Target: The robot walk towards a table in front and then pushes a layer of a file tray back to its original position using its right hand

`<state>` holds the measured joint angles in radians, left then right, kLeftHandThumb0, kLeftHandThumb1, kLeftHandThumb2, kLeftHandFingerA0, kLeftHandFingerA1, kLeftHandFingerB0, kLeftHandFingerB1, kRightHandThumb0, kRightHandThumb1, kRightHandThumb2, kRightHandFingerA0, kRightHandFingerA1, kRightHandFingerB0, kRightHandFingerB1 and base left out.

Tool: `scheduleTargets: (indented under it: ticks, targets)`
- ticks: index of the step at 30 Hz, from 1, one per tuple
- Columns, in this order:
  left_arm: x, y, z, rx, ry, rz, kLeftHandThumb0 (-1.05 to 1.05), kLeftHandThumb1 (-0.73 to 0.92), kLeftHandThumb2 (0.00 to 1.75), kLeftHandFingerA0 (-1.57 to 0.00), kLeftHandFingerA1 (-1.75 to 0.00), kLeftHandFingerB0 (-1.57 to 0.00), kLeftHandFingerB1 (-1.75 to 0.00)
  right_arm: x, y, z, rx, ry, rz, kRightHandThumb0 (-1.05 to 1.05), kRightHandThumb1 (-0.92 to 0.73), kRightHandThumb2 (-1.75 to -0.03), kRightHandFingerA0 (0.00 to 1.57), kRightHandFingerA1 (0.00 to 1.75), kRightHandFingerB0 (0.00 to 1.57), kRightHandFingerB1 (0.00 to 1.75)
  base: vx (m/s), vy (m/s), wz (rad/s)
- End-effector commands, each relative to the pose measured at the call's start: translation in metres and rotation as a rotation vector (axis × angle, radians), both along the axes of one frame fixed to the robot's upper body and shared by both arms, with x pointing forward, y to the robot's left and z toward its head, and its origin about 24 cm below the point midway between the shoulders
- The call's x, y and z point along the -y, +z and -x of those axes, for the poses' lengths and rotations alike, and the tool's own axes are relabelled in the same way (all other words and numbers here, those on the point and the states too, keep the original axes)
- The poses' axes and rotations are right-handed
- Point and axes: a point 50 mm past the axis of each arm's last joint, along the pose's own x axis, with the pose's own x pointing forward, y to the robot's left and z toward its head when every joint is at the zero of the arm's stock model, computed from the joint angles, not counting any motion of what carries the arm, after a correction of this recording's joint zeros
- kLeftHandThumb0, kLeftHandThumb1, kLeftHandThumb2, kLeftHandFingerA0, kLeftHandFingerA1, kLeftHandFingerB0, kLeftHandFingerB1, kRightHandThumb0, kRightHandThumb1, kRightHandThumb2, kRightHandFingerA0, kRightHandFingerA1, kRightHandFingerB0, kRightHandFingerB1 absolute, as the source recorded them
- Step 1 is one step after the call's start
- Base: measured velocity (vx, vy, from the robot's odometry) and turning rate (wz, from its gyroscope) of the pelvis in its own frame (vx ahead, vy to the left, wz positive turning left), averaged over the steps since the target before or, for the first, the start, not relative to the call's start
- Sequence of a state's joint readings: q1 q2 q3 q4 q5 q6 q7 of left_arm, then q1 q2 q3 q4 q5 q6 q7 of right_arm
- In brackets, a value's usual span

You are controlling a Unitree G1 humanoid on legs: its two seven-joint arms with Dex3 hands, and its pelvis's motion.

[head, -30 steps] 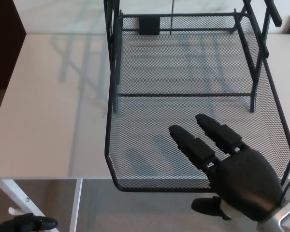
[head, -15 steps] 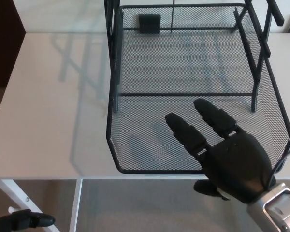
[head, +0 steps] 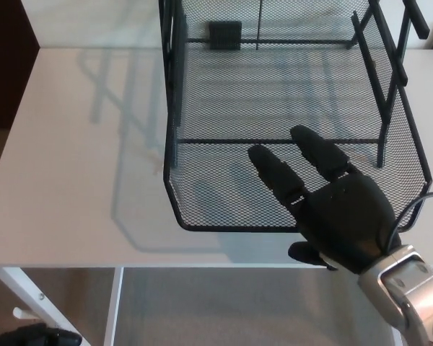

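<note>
The right robot hand (head: 343,220) lay flat and spread against the front edge of the tray (head: 202,209), two fingers (head: 278,173) stretched forward over the mesh floor and the thumb hooked below the rim, grasping nothing. The tray, a black wire-mesh layer, sat directly ahead of that palm, its long axis running away from the robot toward the frame (head: 175,86) of upright black bars at the far side of the white table (head: 79,144). Its front rim stood just inside the table's near edge, and the layer looked only partly seated in the frame, so the push appeared to be under way rather than finished. The travel left lay straight forward, along the tray's length, and the right robot hand was plainly the nearer one. The left robot hand (head: 32,336) showed only as a dark shape at the lower corner, below the table, and whether it was clenched or released could not be told
</note>
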<state>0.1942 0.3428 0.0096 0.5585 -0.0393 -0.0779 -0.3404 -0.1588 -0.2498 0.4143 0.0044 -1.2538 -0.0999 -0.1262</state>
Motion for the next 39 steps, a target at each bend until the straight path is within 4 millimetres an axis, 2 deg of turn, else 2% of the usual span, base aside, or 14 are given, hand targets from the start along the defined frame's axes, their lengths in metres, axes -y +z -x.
scheduleTargets:
  ticks: [1,11,12,14,15,17,18,22,23,25,26,28,38,39]
  targets:
    - [-0.002,-0.003,0.007,-0.026,-0.008,-0.022,-0.39,0.52,0.55,-0.87,-0.67,-0.61,-0.66,0.005,-0.008,-0.007,-0.029,-0.056,0.045,-0.66,-0.57,-0.58,0.00,0.00,0.00,0.00,0.00,0.000,0.00]
    - [-0.001,-0.002,0.009,-0.027,-0.044,-0.060,-0.39,0.51,0.56,-0.87,-0.63,-0.62,-0.62,0.003,-0.005,-0.028,-0.011,-0.088,0.070,-0.70,-0.45,-0.72,0.00,0.00,0.00,0.01,0.00,0.000,0.00]
    - [-0.001,-0.002,0.009,-0.021,-0.044,-0.049,-0.38,0.39,0.84,-0.83,-0.77,-0.59,-0.71,0.001,-0.003,-0.029,-0.008,-0.087,0.070,-0.70,-0.46,-0.73,0.00,0.00,0.00,0.01,0.00,0.000,0.00]
    - [-0.001,-0.003,0.009,-0.020,-0.044,-0.047,-0.40,0.40,0.84,-0.84,-0.77,-0.60,-0.72,-0.001,-0.001,-0.029,-0.008,-0.087,0.068,-0.69,-0.47,-0.72,0.00,0.00,0.00,0.01,0.00,0.000,0.00]
    - [0.000,-0.002,0.009,-0.021,-0.052,-0.054,-0.38,0.52,0.56,-0.89,-0.63,-0.63,-0.64,-0.001,0.000,-0.030,-0.002,-0.085,0.078,-0.72,-0.49,-0.75,0.00,0.00,0.00,0.01,0.00,0.000,0.00]
    - [0.000,-0.002,0.010,-0.017,-0.069,-0.054,-0.39,0.51,0.56,-0.89,-0.63,-0.64,-0.65,-0.004,0.004,-0.031,0.010,-0.074,0.070,-0.68,-0.61,-0.59,0.00,0.00,0.00,0.00,0.00,0.000,0.00]
    - [0.000,-0.002,0.010,-0.021,-0.066,-0.049,-0.40,0.51,0.56,-0.89,-0.63,-0.63,-0.65,-0.006,0.007,-0.032,0.018,-0.071,0.067,-0.79,-0.55,-0.82,0.00,0.00,0.00,0.04,0.00,0.000,0.00]
    - [0.000,-0.002,0.010,-0.022,-0.068,-0.046,-0.39,0.53,0.56,-0.86,-0.63,-0.64,-0.64,-0.009,0.014,-0.033,0.035,-0.071,0.072,-0.81,-0.58,-0.84,0.00,0.00,0.00,0.03,0.00,0.000,0.00]
    - [0.000,-0.002,0.010,-0.025,-0.063,-0.046,-0.36,0.52,0.56,-0.87,-0.63,-0.65,-0.63,-0.010,0.017,-0.034,0.042,-0.073,0.077,-0.76,-0.73,-0.62,0.00,0.00,0.00,0.00,0.00,0.000,0.00]
    - [0.000,-0.002,0.010,-0.026,-0.066,-0.049,-0.37,0.51,0.56,-0.87,-0.63,-0.63,-0.63,-0.012,0.022,-0.036,0.056,-0.072,0.085,-0.76,-0.76,-0.63,0.00,0.00,0.00,0.00,0.00,0.000,0.00]
    - [0.000,-0.002,0.010,-0.026,-0.074,-0.055,-0.37,0.54,0.56,-0.86,-0.63,-0.64,-0.64,-0.013,0.024,-0.037,0.060,-0.073,0.086,-0.85,-0.65,-0.90,0.00,0.00,0.00,0.04,0.00,0.000,0.00]
    - [0.000,-0.002,0.010,-0.024,-0.075,-0.050,-0.37,0.51,0.55,-0.86,-0.64,-0.64,-0.65,-0.014,0.027,-0.039,0.058,-0.075,0.084,-0.76,-0.79,-0.63,0.00,0.00,0.00,0.00,0.00,0.000,0.00]
    - [0.001,-0.003,0.008,-0.026,-0.075,-0.057,-0.38,0.52,0.56,-0.87,-0.63,-0.65,-0.64,-0.028,0.042,-0.046,0.062,-0.065,0.094,-0.76,-0.70,-0.61,0.00,0.00,0.00,0.02,0.00,0.000,0.00]
    - [0.001,-0.003,0.008,-0.025,-0.077,-0.056,-0.38,0.52,0.56,-0.88,-0.63,-0.64,-0.64,-0.029,0.042,-0.044,0.057,-0.064,0.089,-0.83,-0.58,-0.93,0.00,0.06,0.00,0.10,0.00,0.000,0.00]
